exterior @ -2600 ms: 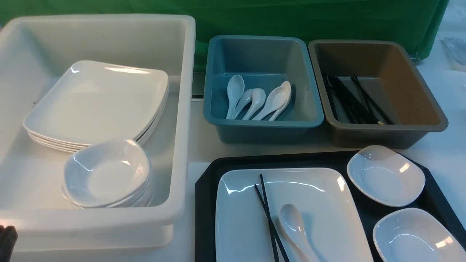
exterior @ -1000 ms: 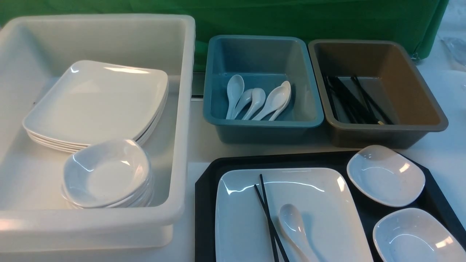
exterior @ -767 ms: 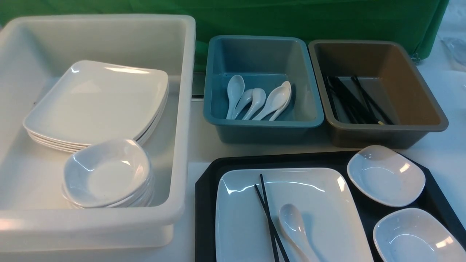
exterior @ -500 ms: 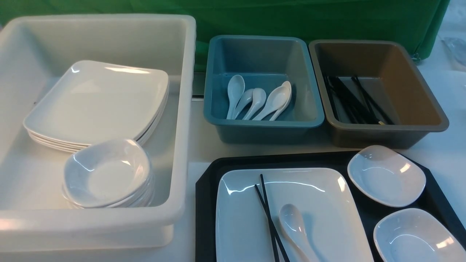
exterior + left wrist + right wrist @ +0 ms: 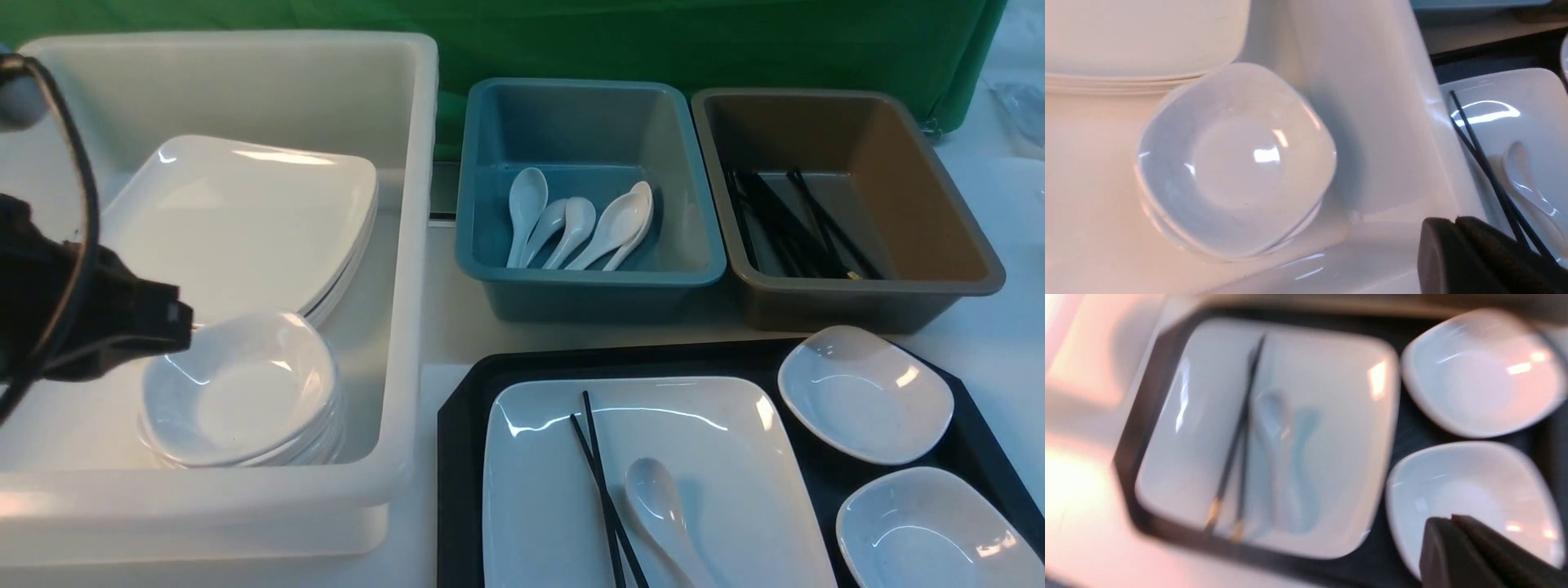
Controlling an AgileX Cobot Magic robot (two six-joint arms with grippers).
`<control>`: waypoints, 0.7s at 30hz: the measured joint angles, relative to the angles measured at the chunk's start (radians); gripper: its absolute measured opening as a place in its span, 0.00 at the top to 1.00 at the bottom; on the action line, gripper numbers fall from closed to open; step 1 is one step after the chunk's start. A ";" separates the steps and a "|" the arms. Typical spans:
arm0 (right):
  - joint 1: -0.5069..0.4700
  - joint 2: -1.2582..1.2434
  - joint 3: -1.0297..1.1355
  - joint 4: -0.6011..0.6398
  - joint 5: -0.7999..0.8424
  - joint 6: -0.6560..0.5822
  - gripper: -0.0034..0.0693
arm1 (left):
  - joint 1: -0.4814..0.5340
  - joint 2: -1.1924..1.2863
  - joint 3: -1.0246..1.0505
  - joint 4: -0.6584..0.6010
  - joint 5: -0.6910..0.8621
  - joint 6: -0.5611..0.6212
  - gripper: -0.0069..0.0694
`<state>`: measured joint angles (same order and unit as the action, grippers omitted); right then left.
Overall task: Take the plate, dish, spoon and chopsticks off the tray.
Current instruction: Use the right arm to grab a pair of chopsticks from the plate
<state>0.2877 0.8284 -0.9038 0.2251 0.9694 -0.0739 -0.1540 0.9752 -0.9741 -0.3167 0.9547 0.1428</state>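
- While the left hand [image 5: 1455, 223] hangs over the near right corner of a big white plastic bin [image 5: 408, 245], its dark fingers are pressed together on nothing.
- Its black arm [image 5: 73, 318] shows at the front view's left edge, above the bin's stack of small deep white bowls [image 5: 241, 392]. A stack of white squarish plates [image 5: 220, 220] lies behind those.
- Right of the bin, on the white counter [image 5: 449, 343], sits the large black rectangular plastic tray [image 5: 459, 457] with clipped corners.
- On the tray's left part lies the large glossy white shallow plate [image 5: 718, 474], apart from the left hand, with the bin's wall between them.
- A pair of thin black chopsticks [image 5: 600, 482] and a small white soup spoon [image 5: 661, 510] rest side by side on the plate, the chopsticks to the left.
- Two small white deep dishes stand on the tray right of the plate: the far dish [image 5: 865, 392] and the near dish [image 5: 927, 531].
- The right hand [image 5: 1450, 522], fingers pressed together and empty, hovers over the near dish in a blurred wrist view.
- Behind the tray, a blue plastic bin [image 5: 588, 122] holds white spare spoons [image 5: 616, 224], and a brown plastic bin [image 5: 922, 212] holds black sticks [image 5: 784, 229].
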 joint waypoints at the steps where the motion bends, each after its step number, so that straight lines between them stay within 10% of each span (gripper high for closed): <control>1: 0.005 0.011 -0.001 0.006 0.000 -0.006 0.91 | -0.019 0.002 0.000 0.005 -0.001 -0.012 0.91; 8: 0.271 0.371 -0.009 0.037 -0.122 -0.027 0.81 | -0.324 0.032 -0.001 0.317 0.042 -0.312 0.91; 16: 0.482 0.670 -0.038 0.028 -0.307 0.066 0.34 | -0.355 0.032 -0.001 0.378 0.052 -0.367 0.91; 21: 0.521 0.802 -0.070 0.010 -0.325 0.084 0.23 | -0.355 0.032 -0.001 0.379 0.046 -0.370 0.91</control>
<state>0.8082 1.6308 -0.9740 0.2350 0.6447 0.0101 -0.5089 1.0072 -0.9752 0.0625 1.0007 -0.2275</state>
